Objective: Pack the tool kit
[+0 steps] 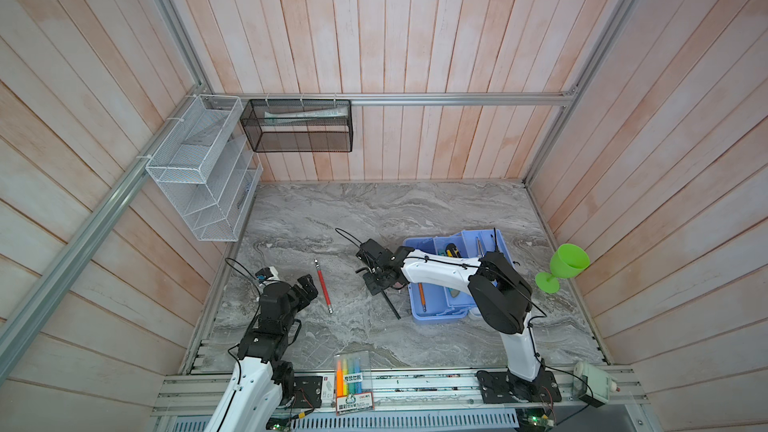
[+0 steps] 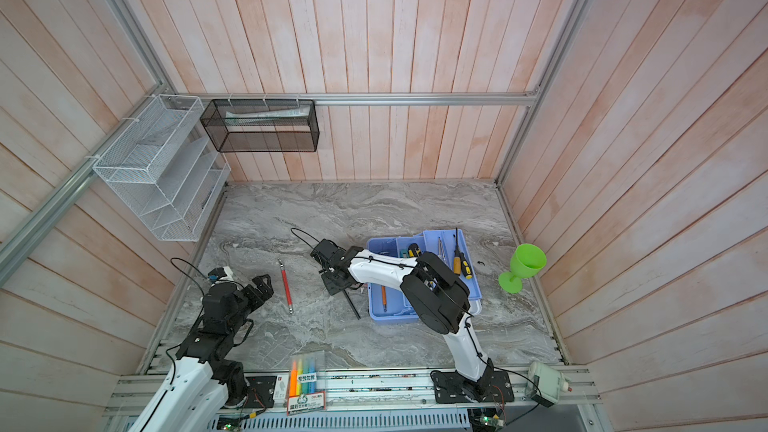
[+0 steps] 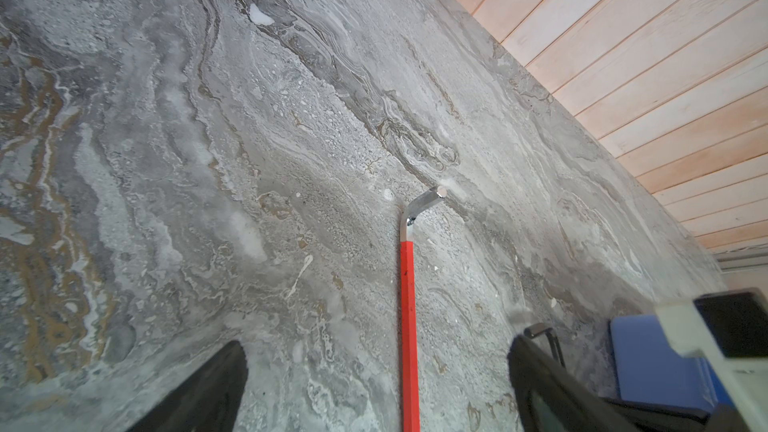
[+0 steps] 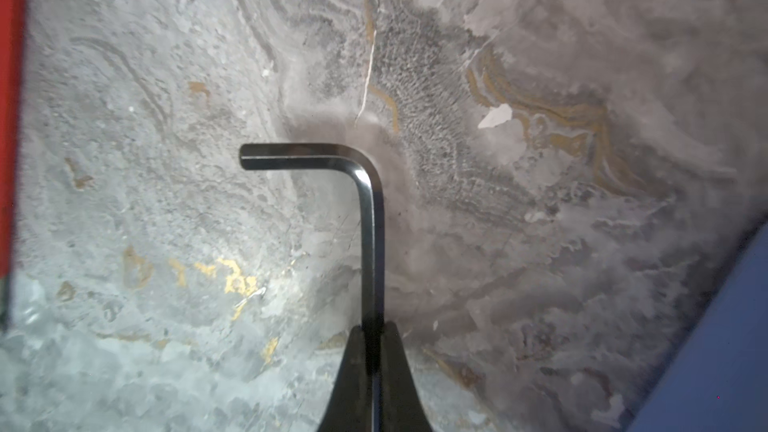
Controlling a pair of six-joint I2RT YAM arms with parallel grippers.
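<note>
The tool kit's light blue case (image 1: 432,311) (image 2: 392,313) stands open at the right of the marble table, with a raised tray (image 1: 467,238). It holds an orange slim screwdriver (image 1: 422,297) and a yellow-and-black screwdriver (image 2: 459,261). My right gripper (image 1: 376,280) (image 4: 372,328), just left of the case, is shut on the long shaft of a black hex key (image 4: 370,222) (image 1: 392,307). A red-sleeved hex key (image 1: 323,286) (image 3: 408,326) lies flat on the table. My left gripper (image 1: 309,284) (image 3: 378,344) stands open just left of it, holding nothing.
A clear pack of highlighters (image 1: 353,376) lies at the front edge. A green goblet (image 1: 565,265) stands by the right wall. A white wire rack (image 1: 199,168) and a black mesh basket (image 1: 297,126) hang on the walls. A white device (image 1: 592,384) sits on the front rail.
</note>
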